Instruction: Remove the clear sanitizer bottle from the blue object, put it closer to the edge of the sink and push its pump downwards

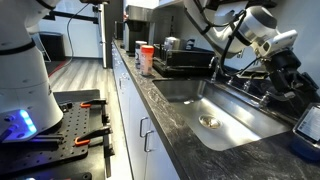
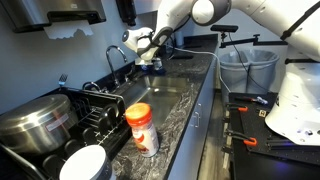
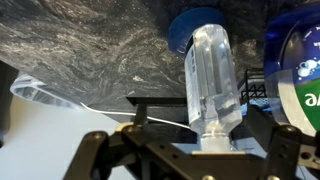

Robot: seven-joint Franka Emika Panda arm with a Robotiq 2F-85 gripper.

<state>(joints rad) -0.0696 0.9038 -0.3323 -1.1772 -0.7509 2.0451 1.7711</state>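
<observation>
Looking along the wrist camera, the clear sanitizer bottle (image 3: 213, 80) stands on the blue object (image 3: 185, 25), on dark speckled countertop (image 3: 90, 50). The gripper (image 3: 190, 148) is spread wide and holds nothing. Its 2 fingers (image 3: 95, 150) flank the pump (image 3: 212, 138), and neither appears to touch it. In an exterior view the arm reaches behind the sink (image 2: 170, 95), beside the faucet (image 2: 117, 52).

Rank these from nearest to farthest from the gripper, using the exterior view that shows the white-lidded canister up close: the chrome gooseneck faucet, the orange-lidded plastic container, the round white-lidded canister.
Measured from the gripper:
1. Chrome gooseneck faucet, right beside it at the far end.
2. Orange-lidded plastic container, mid-view, standing on the dark countertop.
3. Round white-lidded canister, at the bottom edge, closest to the camera.
</observation>
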